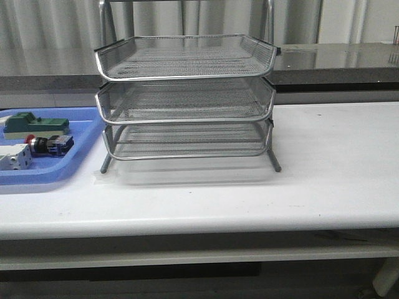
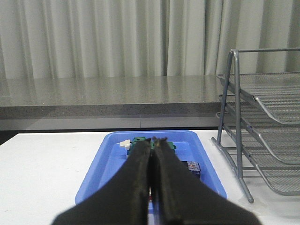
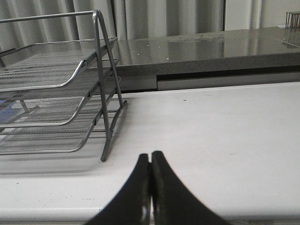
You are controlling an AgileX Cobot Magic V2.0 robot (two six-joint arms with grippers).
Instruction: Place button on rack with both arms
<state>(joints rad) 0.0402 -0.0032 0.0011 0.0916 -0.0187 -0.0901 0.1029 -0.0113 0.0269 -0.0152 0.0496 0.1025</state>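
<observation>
The button [image 1: 48,144], red head, black body and blue rear, lies in the blue tray [image 1: 81,162] at the left of the table. In the left wrist view only its blue rear [image 2: 192,167] shows past the fingers. The silver three-tier wire rack [image 1: 186,99] stands in the middle of the table; it also shows in the left wrist view [image 2: 262,122] and the right wrist view [image 3: 56,98]. My left gripper [image 2: 153,139] is shut and empty, in front of the blue tray. My right gripper [image 3: 151,153] is shut and empty facing bare table, to the right of the rack. Neither arm shows in the front view.
The blue tray also holds a green-and-cream block [image 1: 34,124] and a white boxy part [image 1: 14,157]. A grey counter [image 1: 336,59] and curtains run behind the white table [image 1: 336,162]. The table's front edge lies well in front of the rack's legs.
</observation>
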